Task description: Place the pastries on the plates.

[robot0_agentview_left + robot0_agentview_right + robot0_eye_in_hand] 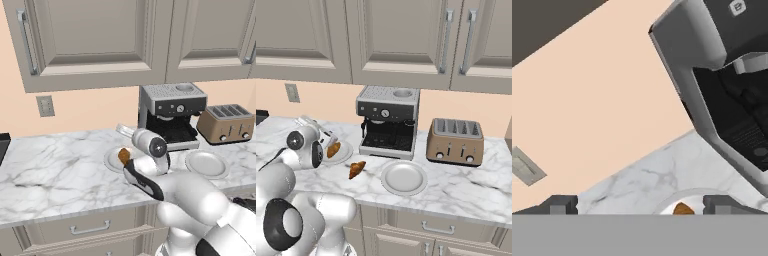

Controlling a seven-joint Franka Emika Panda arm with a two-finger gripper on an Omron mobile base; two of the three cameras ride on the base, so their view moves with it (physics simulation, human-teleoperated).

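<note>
1. In the hand view the gripper point(639, 205) shows its two dark fingertips point(562, 204) set wide apart, with nothing between them; it holds nothing.
2. Between those tips, lower in that view, the rim of a plate curves over the marble, and a bit of golden-brown pastry point(683, 209) lies on it.
3. In the right base view the hand hangs just over the left plate point(346, 154), which sits on the worktop point(466, 187) toward the back, just left of the coffee machine point(388, 120).
4. One pastry on the left plate point(333, 149) rests inside its rim; the left base view shows it too point(123, 156), partly behind the arm.
5. The second pastry point(357, 169) lies on the bare marble between the two plates, nearer the front edge, touching neither plate.
6. The right plate point(404, 177) sits in front of the coffee machine, near the front edge of the worktop; nothing lies on it. In the left base view it shows to the right of the arm point(207, 164).
7. A toaster point(455, 141) stands at the back of the worktop, right of the coffee machine and well apart from the pastries.
8. A wall socket point(524, 167) sits on the peach wall above the worktop, left of the hand.
</note>
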